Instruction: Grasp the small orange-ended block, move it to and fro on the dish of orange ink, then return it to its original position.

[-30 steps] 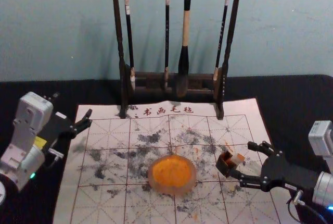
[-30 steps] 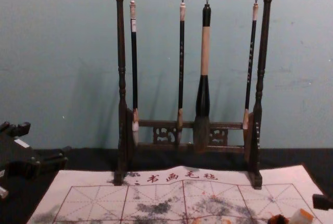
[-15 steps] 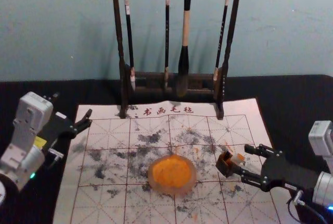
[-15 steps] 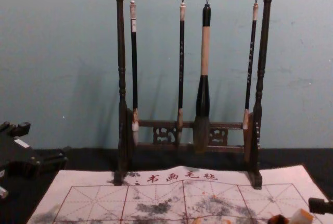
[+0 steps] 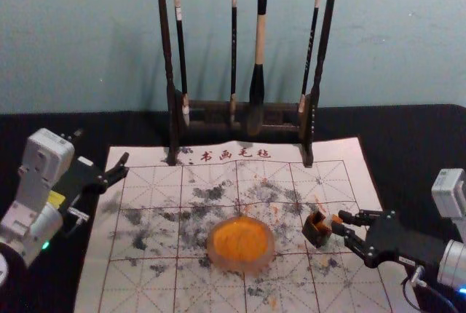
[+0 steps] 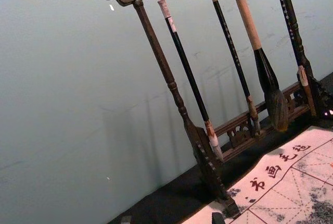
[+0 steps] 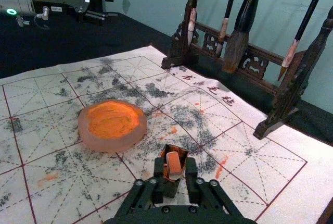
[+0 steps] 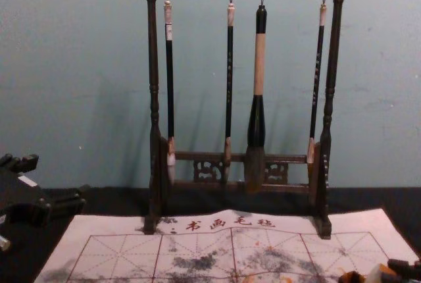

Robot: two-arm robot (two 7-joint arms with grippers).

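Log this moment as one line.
Right gripper at block, grip unclear | block by box | dish on mat, apart from block | left gripper open, off to left

Head vw, ~4 o'clock: R gripper partly hides block. Rack top cropped, 12 o'clock. Chest vw, ~5 o'clock: box cut by btm edge.
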